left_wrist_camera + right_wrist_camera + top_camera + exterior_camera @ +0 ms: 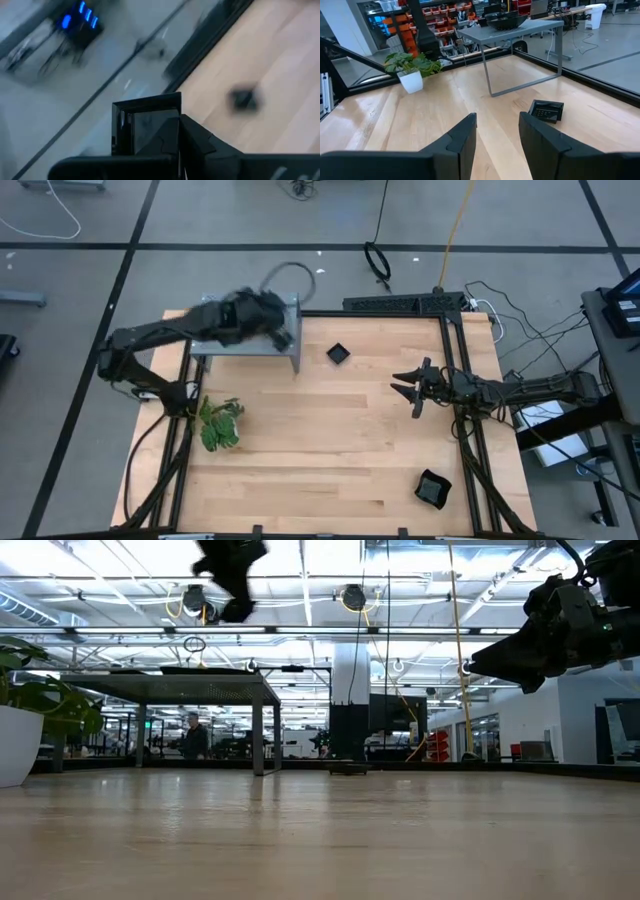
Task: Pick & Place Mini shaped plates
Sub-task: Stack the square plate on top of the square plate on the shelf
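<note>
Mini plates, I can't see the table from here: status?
Left gripper over the grey shelf, holding a plate. Right gripper open, empty, mid-table. One plate beside the shelf, another near the front edge. Nothing blocking.

Blur and hidden parts

The left end effector (262, 315) is smeared over the grey shelf (245, 345) in the upper left of the high view, its fingers unreadable. In the left wrist view a dark plate (243, 98) at right is a shapeless blur. Plates on the shelf stay hidden beneath the arm.
</note>
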Robot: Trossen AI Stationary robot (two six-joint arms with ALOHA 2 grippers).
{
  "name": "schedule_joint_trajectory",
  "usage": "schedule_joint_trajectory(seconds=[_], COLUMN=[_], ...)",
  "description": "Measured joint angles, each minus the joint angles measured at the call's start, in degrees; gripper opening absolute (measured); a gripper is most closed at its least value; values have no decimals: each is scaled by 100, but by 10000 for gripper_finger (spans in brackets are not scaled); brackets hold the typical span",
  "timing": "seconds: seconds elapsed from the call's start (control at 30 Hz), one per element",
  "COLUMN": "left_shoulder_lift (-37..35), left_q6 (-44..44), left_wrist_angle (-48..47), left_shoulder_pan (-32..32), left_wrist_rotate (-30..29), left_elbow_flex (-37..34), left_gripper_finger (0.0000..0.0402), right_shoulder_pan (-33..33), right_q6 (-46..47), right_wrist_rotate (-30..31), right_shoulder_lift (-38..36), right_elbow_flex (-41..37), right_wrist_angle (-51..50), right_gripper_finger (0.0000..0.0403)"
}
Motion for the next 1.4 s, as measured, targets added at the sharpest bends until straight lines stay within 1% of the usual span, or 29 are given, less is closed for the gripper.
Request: schedule_joint_trajectory(seconds=[0.1, 0.2, 0.27, 0.43, 0.5, 0.6, 0.8, 0.93, 1.03, 1.17, 1.3, 1.4], left_shoulder_lift=[-295, -535, -676, -810, -814, -828, -839, -836, -832, -832, -828, -826], left_q6=[-7, -1, -154, -580, -608, -574, -496, -656, -746, -757, -770, -847], left_wrist_angle=[-447, -1075, -1374, -2292, -2607, -2825, -2887, -2705, -2474, -2176, -2016, -1939], left_shoulder_pan=[481, 938, 1290, 1961, 2157, 2352, 2603, 2659, 2656, 2656, 2663, 2713], left_wrist_rotate=[-24, -20, -26, -22, -9, -2, 42, 106, 271, 415, 358, 350], left_elbow_flex=[7, -1, 5, -1, -5, -123, -609, -1073, -1323, -1430, -1430, -1430], left_gripper_finger=[11, 5, 5, 15, 12, 5, 16, 5, 11, 16, 5, 12], right_shoulder_pan=[0, 0, 0, 0, 0, 0, 0, 1, 0, 0, 0, 0], right_q6=[0, 0, 0, 0, 0, 0, 0, 0, 0, 0, 0, 0], right_wrist_rotate=[-2, 0, 2, 0, 1, 2, 2, 2, 2, 2, 2, 2], right_shoulder_lift=[10, 15, 15, 17, 17, 17, 17, 17, 17, 17, 17, 17], right_elbow_flex=[0, 0, 0, 0, 0, 0, 0, 0, 0, 0, 0, 0], right_wrist_angle=[-11, -8, 7, 9, 7, 8, 6, 6, 6, 6, 6, 6], right_gripper_finger=[134, 134, 134, 134, 134, 134, 134, 134, 134, 134, 134, 134])
